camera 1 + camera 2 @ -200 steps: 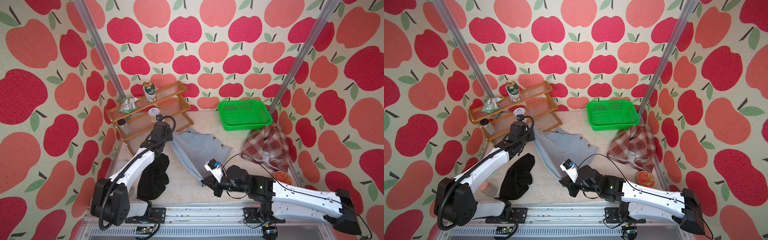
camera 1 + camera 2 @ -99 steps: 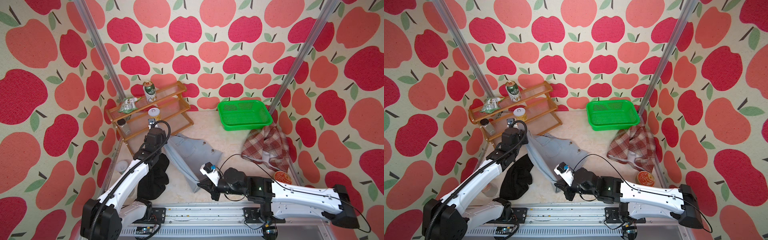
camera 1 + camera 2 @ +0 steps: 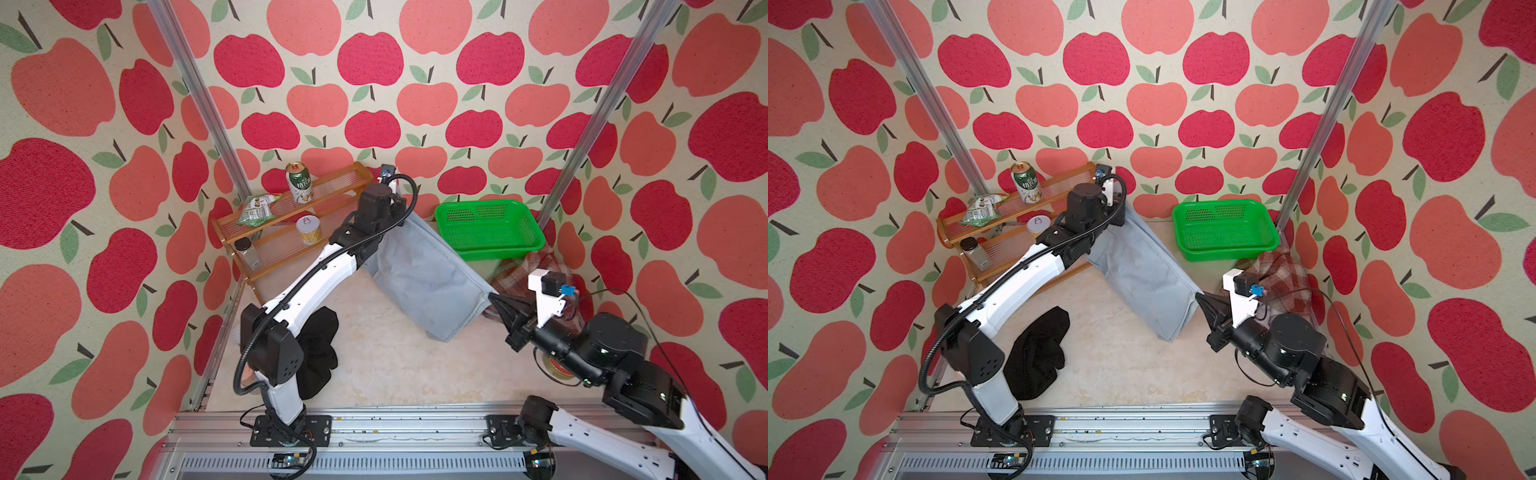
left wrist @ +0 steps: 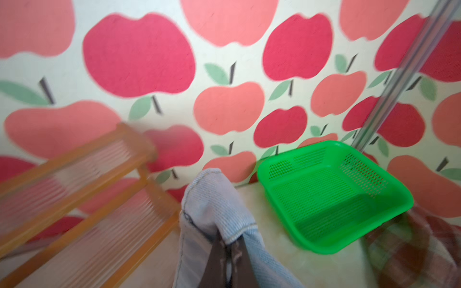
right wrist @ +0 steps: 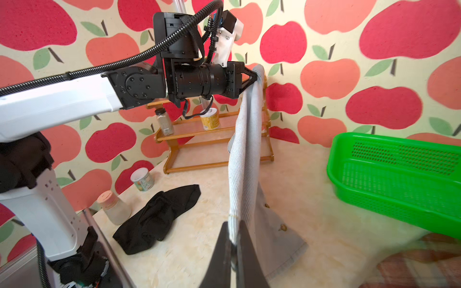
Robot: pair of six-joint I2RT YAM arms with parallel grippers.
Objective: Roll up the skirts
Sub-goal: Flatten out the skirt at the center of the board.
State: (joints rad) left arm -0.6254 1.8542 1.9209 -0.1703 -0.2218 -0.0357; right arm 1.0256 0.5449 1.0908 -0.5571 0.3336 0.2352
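denim skirt point(image 3: 424, 278) hangs stretched in the air between both arms, probably to open it flat before rolling. left gripper point(image 5: 255, 74) is clenched on one edge up by the wooden rack point(image 3: 291, 237); right gripper point(image 5: 233, 245) pinches the opposite edge. black skirt point(image 3: 1038, 353) and plaid skirt point(image 3: 1281, 278) lie waiting on the table point(image 3: 395, 365).

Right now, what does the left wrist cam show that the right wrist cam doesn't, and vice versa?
Left wrist only: the left gripper seen close up, shut on a denim skirt hem. Right wrist only: the black skirt lying on the table, a jar and can on the rack, and the right gripper shut on the denim's other end. Both: denim skirt, green basket, wooden rack, a blurred edge of the plaid skirt.
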